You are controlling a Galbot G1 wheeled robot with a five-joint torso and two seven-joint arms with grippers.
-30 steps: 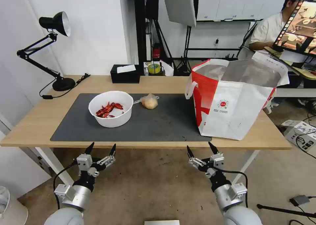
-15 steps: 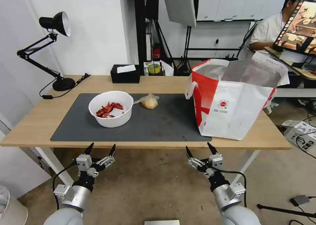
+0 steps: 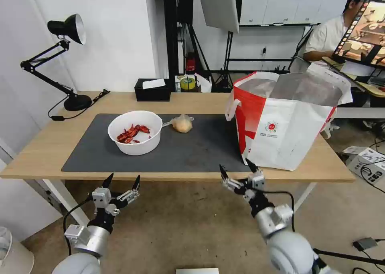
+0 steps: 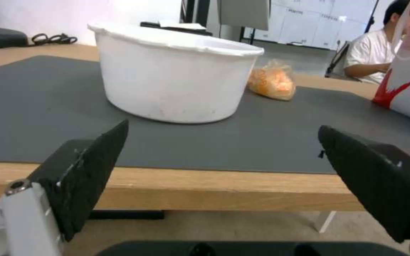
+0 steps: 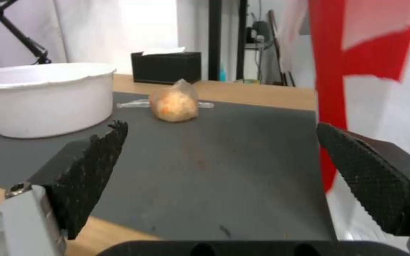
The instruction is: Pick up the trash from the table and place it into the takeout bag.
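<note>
Bare mat (image 3: 192, 150) lies open between the white bowl (image 3: 135, 132) at centre-left, the small bag (image 3: 182, 123) beside it, and the takeout bag (image 3: 286, 119) at right. Both the right pincer (image 3: 236, 170), at the desk (image 3: 192, 99) front edge, and the left pincer (image 3: 122, 180), lower left, gape wide, empty.

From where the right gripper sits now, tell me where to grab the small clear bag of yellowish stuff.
Probably the twisted clear neck of the small clear bag of yellowish stuff, which trails flat toward the white round bowl. Come from above: the bag lies on the dark grey mat, clear of the bowl. The right gripper is open.
</note>
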